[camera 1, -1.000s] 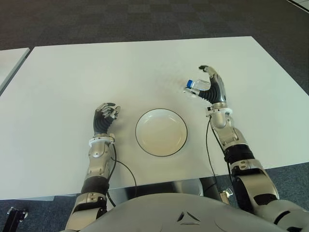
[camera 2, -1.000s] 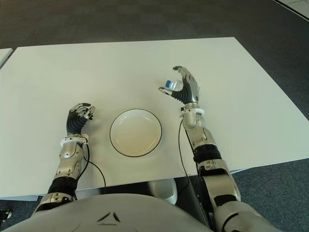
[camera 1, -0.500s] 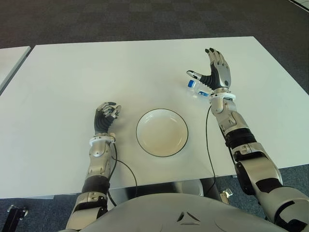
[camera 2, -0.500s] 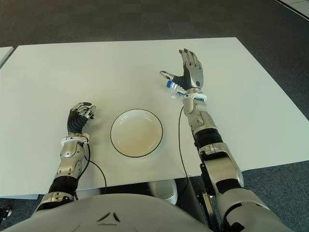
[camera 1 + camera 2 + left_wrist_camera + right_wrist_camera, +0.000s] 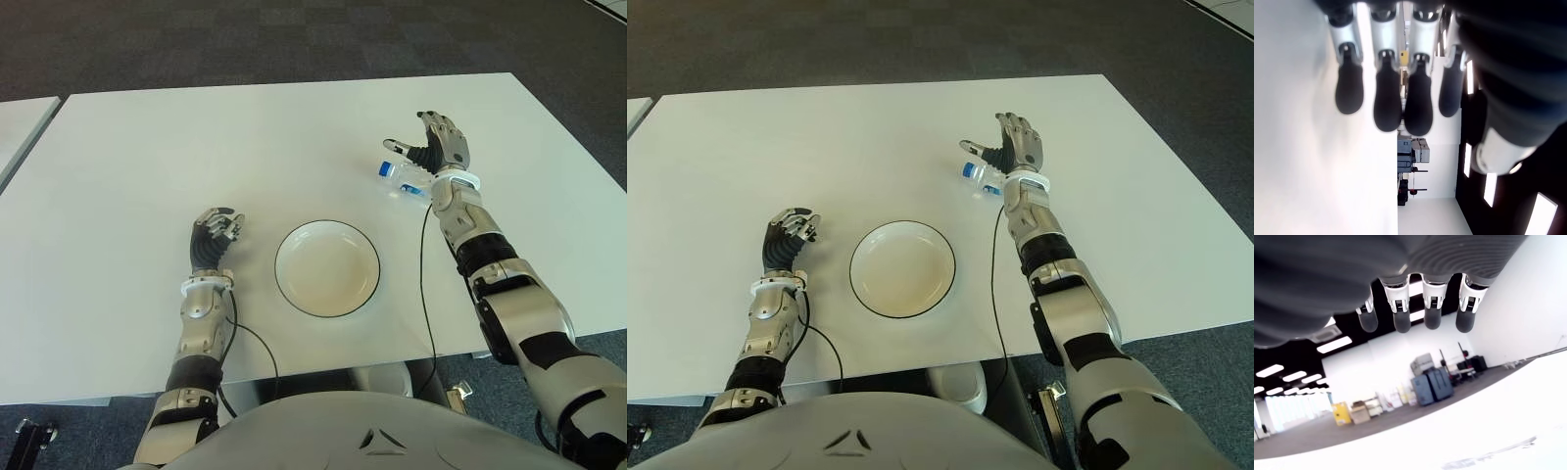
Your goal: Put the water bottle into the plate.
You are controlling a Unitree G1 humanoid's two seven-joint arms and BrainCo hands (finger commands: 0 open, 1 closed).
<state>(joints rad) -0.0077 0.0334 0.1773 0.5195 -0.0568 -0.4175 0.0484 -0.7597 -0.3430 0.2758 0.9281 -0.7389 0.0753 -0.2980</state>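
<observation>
While the right hand (image 5: 438, 145) spreads empty, the water bottle (image 5: 402, 179) lies outside the plate (image 5: 327, 267).

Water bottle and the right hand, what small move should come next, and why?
Probably curl the right hand around the water bottle. The bottle lies on its side on the table, outside the plate, and the hand hovers open just beyond it, holding nothing.

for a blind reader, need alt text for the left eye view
The water bottle lies on the white table, not in the empty plate. The open right hand is raised just beyond it; the curled left hand shows left of the plate.
</observation>
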